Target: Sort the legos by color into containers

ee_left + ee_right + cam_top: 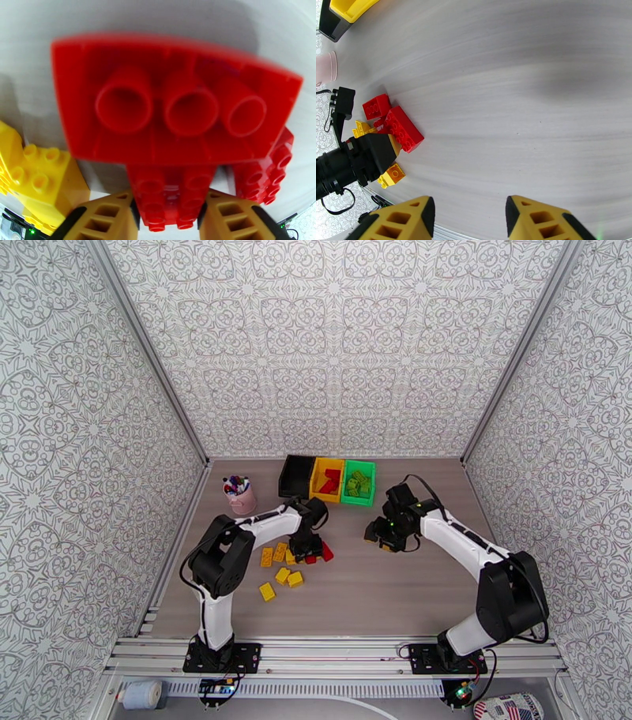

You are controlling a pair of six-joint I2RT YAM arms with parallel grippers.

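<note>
Fingers (104, 217) of left arm (253, 534) snug on red lego (168, 185)

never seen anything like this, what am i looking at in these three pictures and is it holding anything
Two robot arms are bolted to a table. The wide picture looks down from above and behind them; the other two come from a camera on each wrist. At the back stand a black bin, a yellow bin and a green bin, with a pink cup nearby. Loose yellow bricks lie on the table. The left fingers pinch a red brick; the right fingers are apart and empty.
</note>
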